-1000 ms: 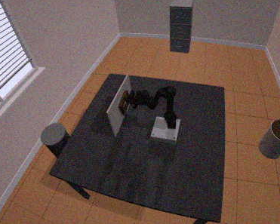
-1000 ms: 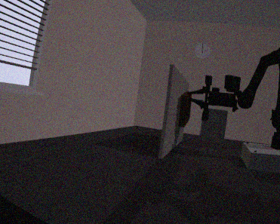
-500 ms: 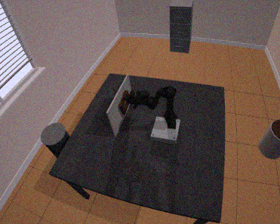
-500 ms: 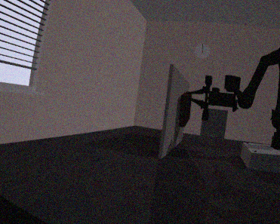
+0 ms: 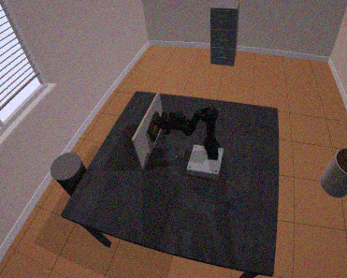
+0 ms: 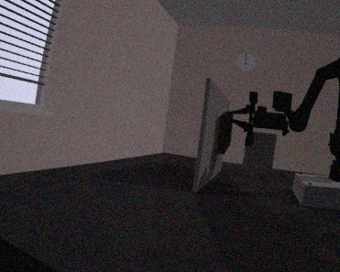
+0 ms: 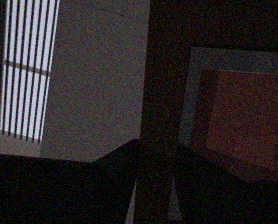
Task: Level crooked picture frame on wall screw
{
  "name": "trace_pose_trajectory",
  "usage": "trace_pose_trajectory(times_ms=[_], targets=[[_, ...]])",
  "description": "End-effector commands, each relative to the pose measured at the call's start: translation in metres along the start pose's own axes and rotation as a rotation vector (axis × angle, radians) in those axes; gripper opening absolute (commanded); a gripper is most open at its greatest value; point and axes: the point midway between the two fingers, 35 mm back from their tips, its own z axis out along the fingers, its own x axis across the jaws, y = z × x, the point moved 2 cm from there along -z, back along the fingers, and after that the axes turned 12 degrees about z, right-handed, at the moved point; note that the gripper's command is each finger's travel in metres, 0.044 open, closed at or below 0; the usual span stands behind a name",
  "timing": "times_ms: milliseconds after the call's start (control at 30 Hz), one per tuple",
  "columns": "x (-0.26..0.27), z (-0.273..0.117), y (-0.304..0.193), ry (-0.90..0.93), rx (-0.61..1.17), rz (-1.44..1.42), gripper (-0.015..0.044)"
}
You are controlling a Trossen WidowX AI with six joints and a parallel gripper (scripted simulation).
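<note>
The picture frame (image 5: 152, 127) (image 6: 224, 136) is dark reddish brown and stands against the front of the upright pale panel (image 5: 142, 144) (image 6: 205, 138). My gripper (image 5: 158, 121) (image 6: 232, 119) (image 7: 156, 148) is shut on the frame's upper bar. In the wrist view the bar (image 7: 161, 75) is a dark strip running up the picture between the fingers, with a grey mat (image 7: 186, 115) and a reddish picture (image 7: 245, 112) to its right. The screw and the notched strip are hidden. Whether the frame is level I cannot tell from these dark views.
The panel stands on the dark table (image 5: 175, 214) (image 6: 103, 223). The arm's white base block (image 5: 204, 169) (image 6: 323, 193) is on the same table, to the right of the panel. A grey cylinder (image 5: 68, 168), a bin (image 5: 336, 179) and a cabinet (image 5: 224, 34) stand off the table.
</note>
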Motion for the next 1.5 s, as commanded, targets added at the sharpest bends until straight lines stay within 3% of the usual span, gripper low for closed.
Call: trace_pose_trajectory(times_ms=[0,1467], targets=[[0.0011,0.0003,0.0002,0.006,0.003,-0.006,0.0000],[-0.0010,0.0004,0.0047,0.006,0.003,-0.006,0.0000]])
